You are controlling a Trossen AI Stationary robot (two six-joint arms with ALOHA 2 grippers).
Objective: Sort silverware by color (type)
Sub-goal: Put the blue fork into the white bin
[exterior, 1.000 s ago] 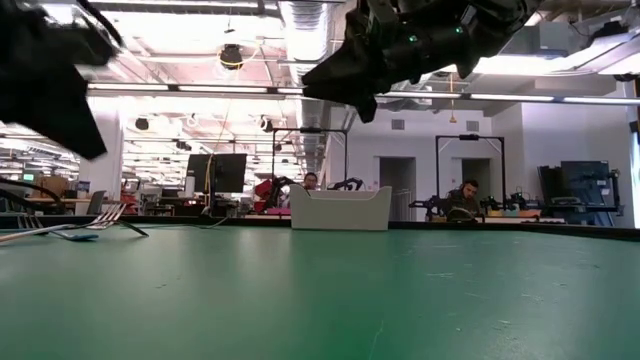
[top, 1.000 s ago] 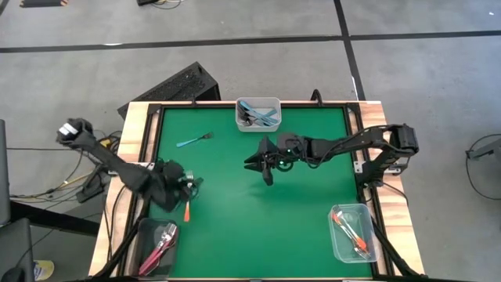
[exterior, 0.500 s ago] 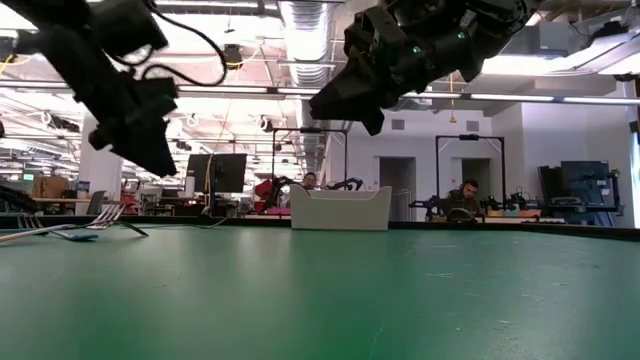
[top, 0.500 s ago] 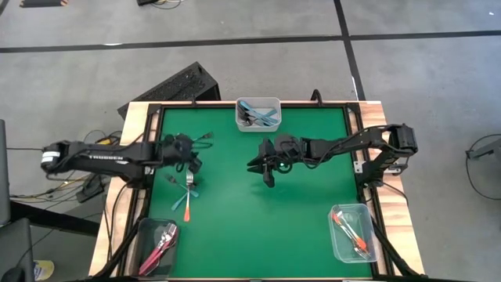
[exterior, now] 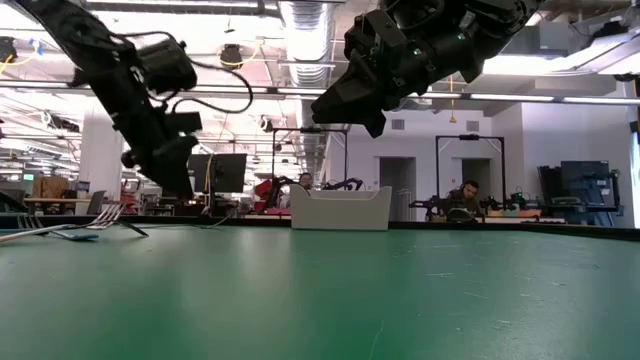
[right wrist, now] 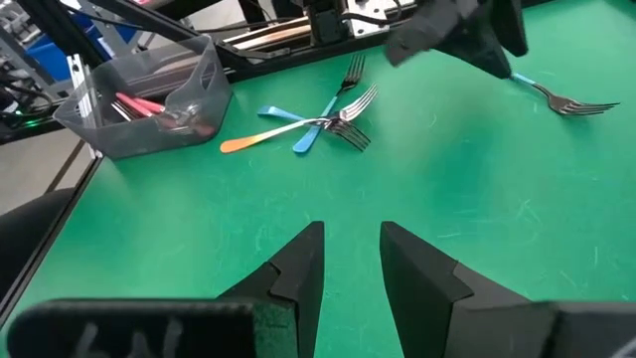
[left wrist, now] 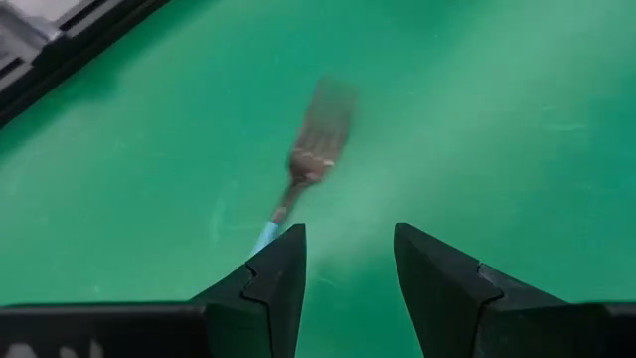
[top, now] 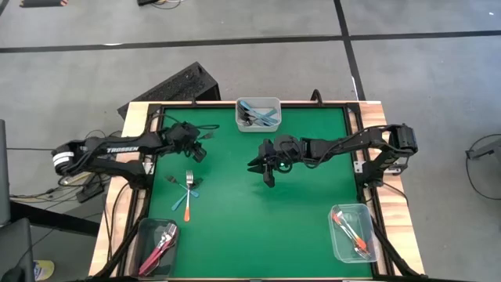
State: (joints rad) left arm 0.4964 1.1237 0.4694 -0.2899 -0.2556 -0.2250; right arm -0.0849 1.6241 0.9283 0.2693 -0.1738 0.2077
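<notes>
Our left pincer has swung from the crossed forks to a blue fork, jaws apart and empty. Our right pincer hovers mid-desk, also apart and empty. Three containers hold sorted forks; four forks remain loose.

Three clear containers — top centre, lower left, lower right; four loose forks left of centre.

bare green mat, crossed forks left

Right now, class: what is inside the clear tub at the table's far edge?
The far tub holds light blue forks, lying crossed. How many cannot be counted, because they overlap and hide one another.
</notes>
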